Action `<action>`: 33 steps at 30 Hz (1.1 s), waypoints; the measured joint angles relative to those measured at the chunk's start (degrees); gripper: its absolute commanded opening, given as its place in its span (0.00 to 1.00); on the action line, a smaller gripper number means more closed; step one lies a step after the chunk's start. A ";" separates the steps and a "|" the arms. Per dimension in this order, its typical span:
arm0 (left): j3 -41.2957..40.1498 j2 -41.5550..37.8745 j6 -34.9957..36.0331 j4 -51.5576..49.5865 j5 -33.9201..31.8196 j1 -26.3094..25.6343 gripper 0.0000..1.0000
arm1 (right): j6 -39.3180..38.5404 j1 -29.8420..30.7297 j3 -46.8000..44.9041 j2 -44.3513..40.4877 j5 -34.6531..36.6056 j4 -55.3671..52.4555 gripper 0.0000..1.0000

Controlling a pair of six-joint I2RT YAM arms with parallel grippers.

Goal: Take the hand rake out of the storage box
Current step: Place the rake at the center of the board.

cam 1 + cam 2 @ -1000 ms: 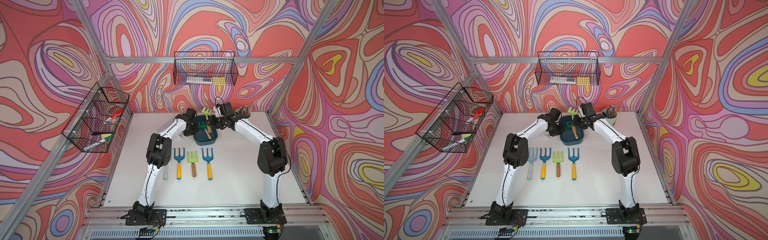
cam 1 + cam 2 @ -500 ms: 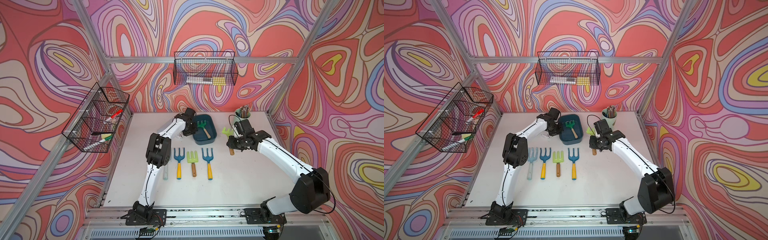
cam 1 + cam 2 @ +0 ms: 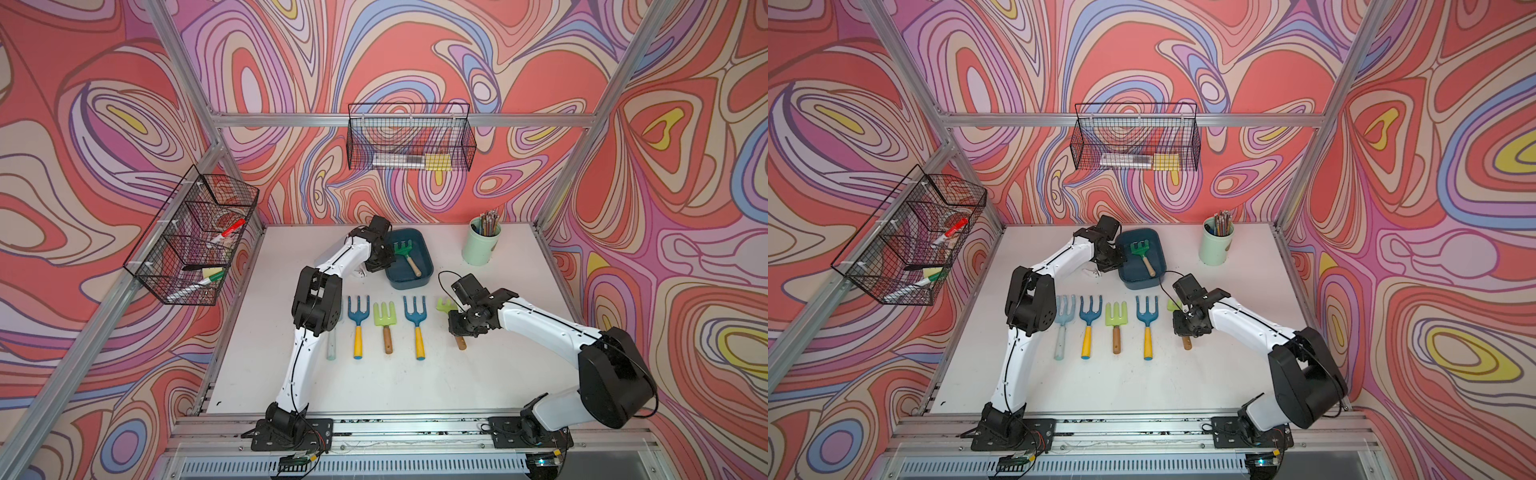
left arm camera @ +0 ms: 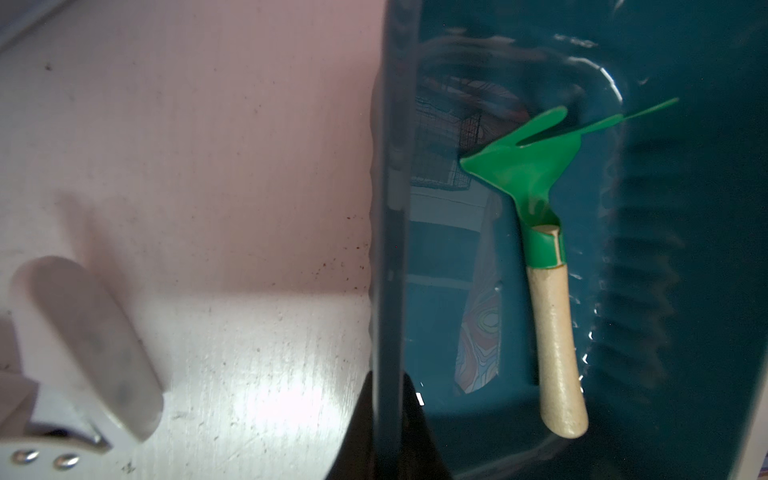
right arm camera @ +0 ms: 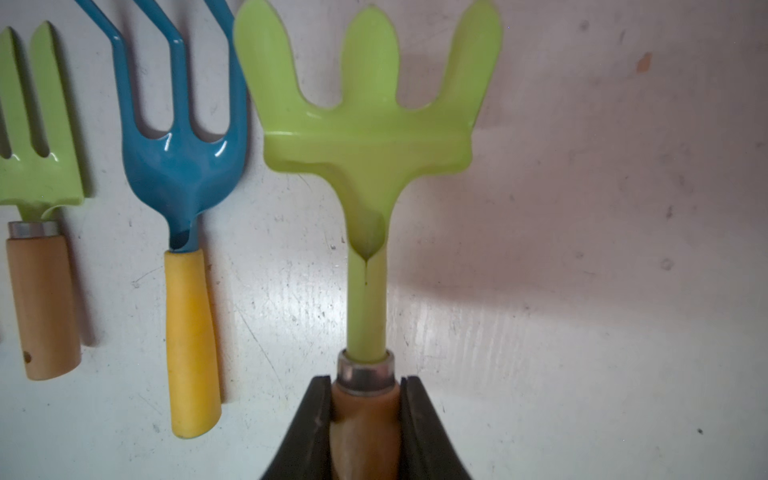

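Clamping the left wall of the storage box, the left fingers are closed on its rim, one outside the tub and one inside. In both top views the box stands toward the back of the white tabletop. A dark green rake lies inside it, head toward the back wall and pale handle toward the robot's base.

In front of the storage box, nearer the robot's base, a row of tools lies flat with tines pointing toward the box. From left to right they are a pale blue fork, a blue fork with a yellow handle, a lime-green fork with a wooden handle and a second blue fork.

Just right of that row, and in front of the box's right corner, the right fingers grip the wooden handle of the lime-green hand rake. The rake is outside the box and lined up with the other tools. Whether it rests on the tabletop or hangs just above it cannot be told.

Right of the storage box, well apart from it, stands a mint-green cup full of pencils.
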 measured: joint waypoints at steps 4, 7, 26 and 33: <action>0.07 0.02 0.04 0.00 -0.02 0.00 0.00 | 0.31 0.33 -0.11 2.75 1.33 3.08 0.21; 0.17 0.04 0.07 -0.09 -0.04 0.00 0.00 | 1.20 0.33 -1.11 4.26 1.88 6.14 0.21; 2.32 0.26 0.09 -1.09 -0.22 0.00 0.00 | 4.63 3.65 -6.40 5.05 2.97 13.18 0.31; 2.49 0.46 0.09 -1.27 -0.22 0.00 0.00 | 5.62 3.82 -6.43 5.05 3.06 13.66 0.40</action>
